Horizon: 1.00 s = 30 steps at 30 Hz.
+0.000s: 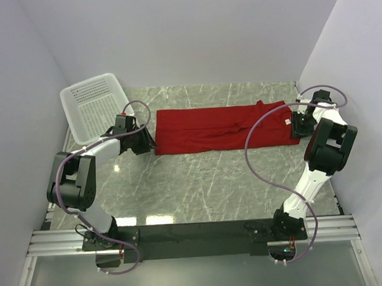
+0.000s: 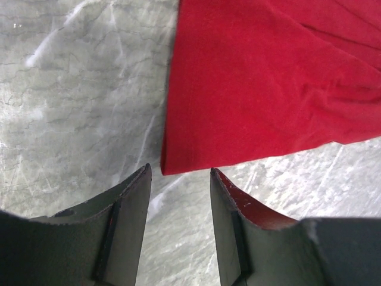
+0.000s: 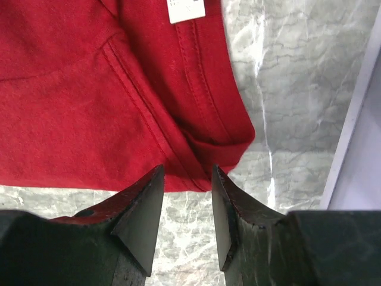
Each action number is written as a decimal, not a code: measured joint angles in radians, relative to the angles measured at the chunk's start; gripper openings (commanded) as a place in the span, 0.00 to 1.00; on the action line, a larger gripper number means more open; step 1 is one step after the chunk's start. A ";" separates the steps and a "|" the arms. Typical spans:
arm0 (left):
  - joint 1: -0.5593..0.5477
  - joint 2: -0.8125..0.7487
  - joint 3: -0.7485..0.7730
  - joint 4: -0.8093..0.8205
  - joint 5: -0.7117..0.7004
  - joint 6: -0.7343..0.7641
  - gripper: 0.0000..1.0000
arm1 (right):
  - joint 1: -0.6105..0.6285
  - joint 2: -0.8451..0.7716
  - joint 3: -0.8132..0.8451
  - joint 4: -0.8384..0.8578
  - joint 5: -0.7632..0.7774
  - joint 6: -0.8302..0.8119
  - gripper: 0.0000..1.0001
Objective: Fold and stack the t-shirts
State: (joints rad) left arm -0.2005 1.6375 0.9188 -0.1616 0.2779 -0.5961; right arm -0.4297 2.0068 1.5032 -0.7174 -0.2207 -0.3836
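White basket [image 1: 93, 107] far left, apart from t-shirt [image 1: 216, 129].

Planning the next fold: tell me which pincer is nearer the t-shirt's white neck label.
Right. The right pincer hangs open at the collar end of the t-shirt, close to the neck label; the left pincer is open at the opposite, hem end.

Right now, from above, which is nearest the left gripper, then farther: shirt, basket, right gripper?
From the left gripper:
1. Shirt, just right of it.
2. Basket, behind it, far-left corner.
3. Right gripper, at the shirt's far end.
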 measured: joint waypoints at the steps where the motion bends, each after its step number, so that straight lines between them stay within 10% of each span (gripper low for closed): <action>1: 0.000 0.005 0.000 0.000 -0.002 0.000 0.49 | 0.002 0.002 0.002 0.000 0.000 0.000 0.44; 30: -0.003 0.115 0.071 -0.011 -0.019 0.036 0.44 | 0.006 0.056 0.069 -0.028 -0.016 -0.011 0.35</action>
State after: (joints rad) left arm -0.2031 1.7527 0.9901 -0.1730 0.2588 -0.5602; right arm -0.4232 2.0624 1.5723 -0.7452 -0.2371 -0.3943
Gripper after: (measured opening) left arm 0.455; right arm 0.356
